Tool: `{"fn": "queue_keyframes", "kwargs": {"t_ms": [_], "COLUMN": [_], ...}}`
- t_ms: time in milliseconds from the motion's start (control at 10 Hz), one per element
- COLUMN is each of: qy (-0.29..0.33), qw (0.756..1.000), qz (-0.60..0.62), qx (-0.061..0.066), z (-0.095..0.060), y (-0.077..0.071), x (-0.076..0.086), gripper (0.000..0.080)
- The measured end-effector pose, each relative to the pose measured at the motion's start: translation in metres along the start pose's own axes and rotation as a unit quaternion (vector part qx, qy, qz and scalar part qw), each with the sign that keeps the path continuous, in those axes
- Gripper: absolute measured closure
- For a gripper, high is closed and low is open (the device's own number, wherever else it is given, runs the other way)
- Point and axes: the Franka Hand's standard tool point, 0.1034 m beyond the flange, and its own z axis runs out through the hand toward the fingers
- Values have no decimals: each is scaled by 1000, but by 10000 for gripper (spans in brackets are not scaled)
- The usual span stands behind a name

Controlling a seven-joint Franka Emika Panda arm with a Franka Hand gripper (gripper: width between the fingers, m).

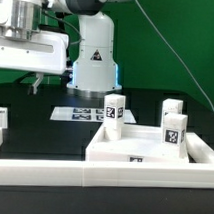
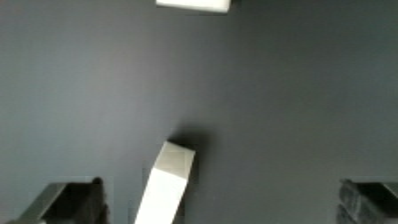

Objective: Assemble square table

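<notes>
The tabletop sits at lower right of the exterior view, three legs standing on it (tagged); the gripper, upper left, well apart, gapes empty.

Both pictures are small and soft. The exterior view is evenly bright, with mild glare on white parts. The wrist view is dim and blurred, with two bright patches, at 12 and 6 o'clock.

White square tabletop flat, 3 tagged legs upright
</notes>
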Motion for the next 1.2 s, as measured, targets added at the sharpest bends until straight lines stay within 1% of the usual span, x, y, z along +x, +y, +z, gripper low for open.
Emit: {"fn": "queue_keyframes", "kwargs": {"t_ms": [100,200,300,400,600,1000,1100,1200], "qy": [-5,-16,-22,-25,-28,-30,-35,-39], "qw": [1000,999,999,998,998,998,998,997], "qz": [-6,-9,1,19,25,20,17,18], "qx": [8,28,43,56,58,58,59,59], "z": [1,1,3,5,9,10,15,19], "y": [0,5,10,11,9,10,12,13], "x": [-2,-7,-10,-12,-14,-15,-20,-21], "gripper": [150,150,150,150,150,150,150,150]}}
